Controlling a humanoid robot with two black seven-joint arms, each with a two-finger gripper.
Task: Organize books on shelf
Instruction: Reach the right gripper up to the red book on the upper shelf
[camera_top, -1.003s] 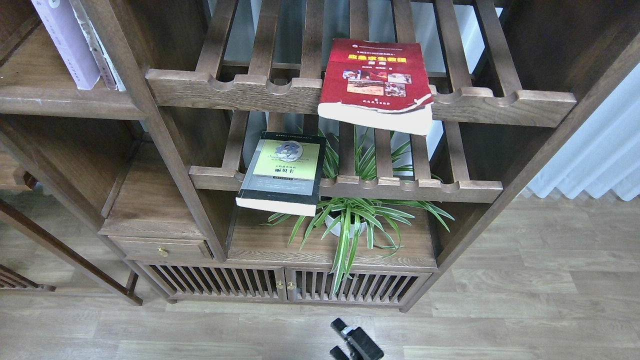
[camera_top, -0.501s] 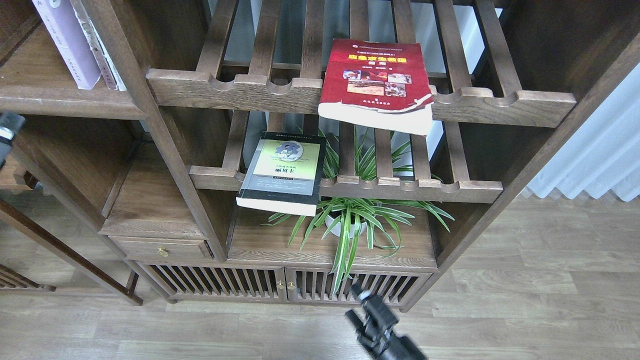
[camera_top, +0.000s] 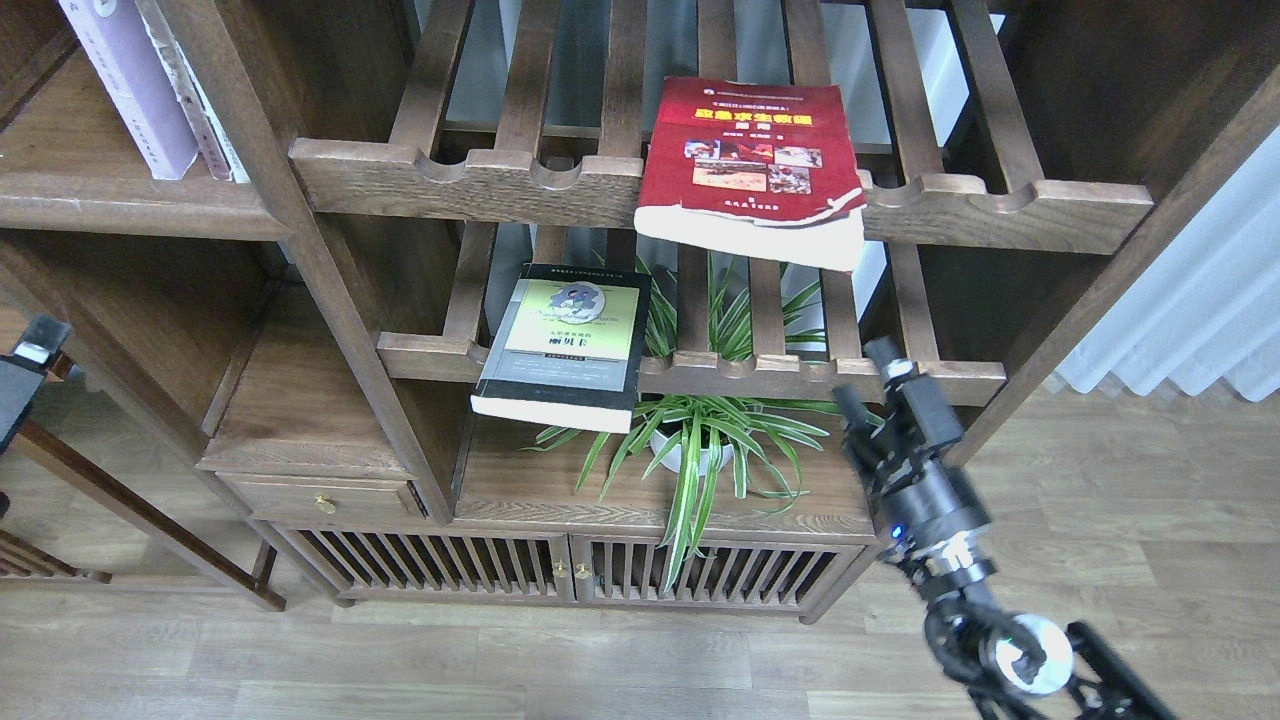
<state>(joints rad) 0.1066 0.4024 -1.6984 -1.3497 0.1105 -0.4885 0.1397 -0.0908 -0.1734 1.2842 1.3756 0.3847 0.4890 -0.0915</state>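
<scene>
Right gripper (camera_top: 866, 375): two black fingers parted, nothing between them, raised in front of the right end of the lower slatted rack (camera_top: 800, 378). Left gripper (camera_top: 30, 345): only a dark end shows at the left edge; cannot tell its opening.

Black-edged paperback with yellow-green panel (camera_top: 565, 343) lies flat on the lower rack, overhanging its front rail. Dark red paperback with yellow title (camera_top: 752, 170) lies on the upper slatted rack (camera_top: 480, 180), also overhanging. Pale lilac-white paperback (camera_top: 128, 85) stands on the solid dark brown wooden shelf (camera_top: 130, 205), upper left. Green spider plant in white pot (camera_top: 700, 440) sits below.
</scene>
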